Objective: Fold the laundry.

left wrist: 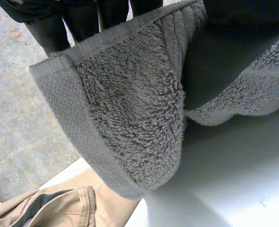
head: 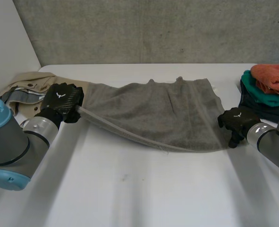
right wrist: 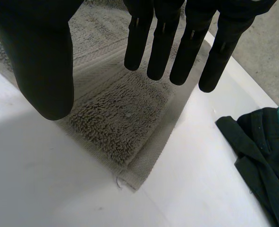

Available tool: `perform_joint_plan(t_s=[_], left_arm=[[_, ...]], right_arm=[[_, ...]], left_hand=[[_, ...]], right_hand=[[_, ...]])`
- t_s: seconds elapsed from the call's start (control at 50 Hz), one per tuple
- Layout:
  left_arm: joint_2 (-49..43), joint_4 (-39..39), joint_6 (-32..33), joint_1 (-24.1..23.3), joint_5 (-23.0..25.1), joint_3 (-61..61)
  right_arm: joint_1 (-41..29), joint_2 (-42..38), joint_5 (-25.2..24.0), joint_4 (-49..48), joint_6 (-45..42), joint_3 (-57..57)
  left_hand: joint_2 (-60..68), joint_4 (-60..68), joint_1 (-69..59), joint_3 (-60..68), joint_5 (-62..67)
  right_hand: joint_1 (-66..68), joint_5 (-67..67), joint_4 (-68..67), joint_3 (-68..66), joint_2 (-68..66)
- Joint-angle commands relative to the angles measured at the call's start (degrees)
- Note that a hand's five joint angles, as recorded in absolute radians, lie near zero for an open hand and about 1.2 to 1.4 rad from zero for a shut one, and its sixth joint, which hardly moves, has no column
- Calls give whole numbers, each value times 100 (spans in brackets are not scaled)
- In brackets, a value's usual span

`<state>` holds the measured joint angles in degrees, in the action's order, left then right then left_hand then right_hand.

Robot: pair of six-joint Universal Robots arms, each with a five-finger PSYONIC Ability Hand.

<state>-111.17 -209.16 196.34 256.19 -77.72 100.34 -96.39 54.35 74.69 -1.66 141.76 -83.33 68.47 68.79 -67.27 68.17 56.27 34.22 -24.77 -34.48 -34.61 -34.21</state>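
**Left fingers clamped on the towel, right fingers open**

Your left hand [head: 61, 100] is clamping its fingers [left wrist: 47, 28] on the grey towel [head: 163, 111] at its left near corner, holding that edge up off the tabletop [head: 130, 189]. Your right hand [head: 236, 123] is hovering over the right near corner, fingers [right wrist: 163, 47] straight, apart from the thumb [right wrist: 40, 61], gripping nothing.

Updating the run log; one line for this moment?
left robot hand: pinching grey towel left corner, lifted | right robot hand: open above near right corner | fold: not done
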Motion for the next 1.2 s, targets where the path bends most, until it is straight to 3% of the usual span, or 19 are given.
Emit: perform_joint_plan(t_s=[0.02, 0.24, 0.44, 0.52, 0.56, 0.62, 0.76, 0.86, 0.94, 0.98, 1.02, 1.1, 1.2], left_arm=[[-1, 7, 1, 10, -7, -6], [34, 33, -17, 80, 11, 12], [69, 95, -52, 98, 11, 21], [61, 112, -60, 107, -7, 21], [69, 130, -87, 107, -15, 12], [78, 200, -131, 98, -15, -6], [183, 595, -166, 116, -24, -14], [605, 1797, 62, 230, 20, 135], [904, 3788, 1060, 265, 72, 310], [852, 4721, 1806, 326, 46, 407], [782, 5147, 2249, 405, 37, 416], [492, 5114, 2936, 529, 29, 189], [-148, 4150, 2525, 292, 11, -1012]], right_arm=[[-29, -276, -60, -150, -113, 106], [-55, -399, 19, -414, -114, 317], [-99, -777, 124, -836, 71, 748], [-99, -873, 239, -819, 89, 941], [-99, -882, 291, -784, 133, 1020], [-99, -821, 274, -696, 221, 1038], [67, -215, 265, 322, 318, 889], [252, 365, 309, 2377, -586, 739], [646, 926, 721, 4500, -2112, 503], [700, 1007, 783, 4674, -2318, 502], [727, 1060, 863, 4736, -2582, 484], [657, 955, 907, 4464, -2531, 668], [244, 534, 1038, 3991, -2093, 1352]], left_hand=[[1153, 1121, -1273, 1183, 1373], [1153, 1121, -1273, 1183, 1373], [1153, 1121, -1273, 1183, 1373], [1153, 1121, -1273, 1183, 1373], [1153, 1121, -1273, 1183, 1373], [1153, 1121, -1273, 1183, 1373], [1153, 1121, -1273, 1183, 1373], [1153, 1121, -1273, 1183, 1373], [1153, 1121, -1273, 1183, 1373], [1153, 1121, -1273, 1183, 1373], [1153, 1121, -1273, 1183, 1373], [1153, 1121, -1273, 1183, 1373], [1153, 1121, -1273, 1183, 1373]], right_hand=[[639, -585, -613, -600, -640], [639, -585, -613, -600, -640], [1445, -1391, -1419, -1407, -1446], [2469, -2415, -2443, -2430, -2470], [4550, -4496, -4524, -4511, -4551], [4578, -4523, -4552, -4539, -4579], [4578, -4523, -4552, -4539, -4579], [4578, -4523, -4552, -4539, -4579], [4578, -4523, -4552, -4539, -4579], [4578, -4523, -4552, -4539, -4579], [4578, -4523, -4552, -4539, -4579], [4578, -4523, -4552, -4539, -4579], [4578, -4523, -4552, -4539, -4579]])
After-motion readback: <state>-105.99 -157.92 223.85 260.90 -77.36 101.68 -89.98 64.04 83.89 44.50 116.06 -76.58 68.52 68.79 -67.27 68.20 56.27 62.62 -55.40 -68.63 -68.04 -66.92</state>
